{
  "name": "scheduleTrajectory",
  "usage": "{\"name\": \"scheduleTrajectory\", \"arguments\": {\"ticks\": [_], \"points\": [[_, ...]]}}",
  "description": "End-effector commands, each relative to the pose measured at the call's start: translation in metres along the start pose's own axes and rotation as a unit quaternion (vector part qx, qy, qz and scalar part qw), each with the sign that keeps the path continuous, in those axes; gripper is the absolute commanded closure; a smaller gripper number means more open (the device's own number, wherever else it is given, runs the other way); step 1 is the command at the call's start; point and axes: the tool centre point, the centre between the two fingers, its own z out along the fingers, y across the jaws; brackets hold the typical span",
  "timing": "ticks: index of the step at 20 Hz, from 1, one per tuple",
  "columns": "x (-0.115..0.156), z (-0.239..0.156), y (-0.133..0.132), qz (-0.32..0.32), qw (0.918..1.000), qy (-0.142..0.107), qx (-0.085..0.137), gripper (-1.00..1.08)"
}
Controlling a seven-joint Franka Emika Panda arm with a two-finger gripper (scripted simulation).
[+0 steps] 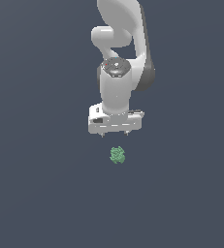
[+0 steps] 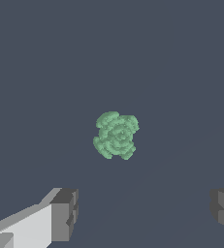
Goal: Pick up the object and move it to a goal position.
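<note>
The object (image 1: 117,155) is a tiny pale-green lumpy blob on the dark grey floor, just below the arm's hand in the exterior view. It also shows in the wrist view (image 2: 116,135), near the middle of the picture. My gripper (image 1: 114,134) hangs above the object, pointing down, clear of it. Its two fingers (image 2: 62,214) stand wide apart with nothing between them, so it is open and empty. The object lies ahead of the gap between the fingers, not inside it.
The white arm (image 1: 120,53) rises behind the gripper toward the top of the exterior view. The floor (image 1: 45,193) is a plain dark grey surface all around.
</note>
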Motion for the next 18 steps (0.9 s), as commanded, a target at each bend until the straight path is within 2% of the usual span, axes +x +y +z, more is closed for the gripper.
{"name": "scheduleTrajectory", "arguments": {"ticks": [1, 5, 9, 13, 18], "points": [[0.001, 0.003, 0.0, -0.023, 0.9997, -0.001, -0.001, -0.92], [0.003, 0.009, -0.001, -0.071, 0.9974, -0.003, -0.002, -0.92], [0.006, 0.017, -0.002, -0.129, 0.9917, -0.005, -0.004, -0.92], [0.009, 0.025, -0.003, -0.186, 0.9825, -0.006, -0.004, -0.92], [0.012, 0.034, -0.004, -0.257, 0.9663, -0.009, -0.004, -0.92]]}}
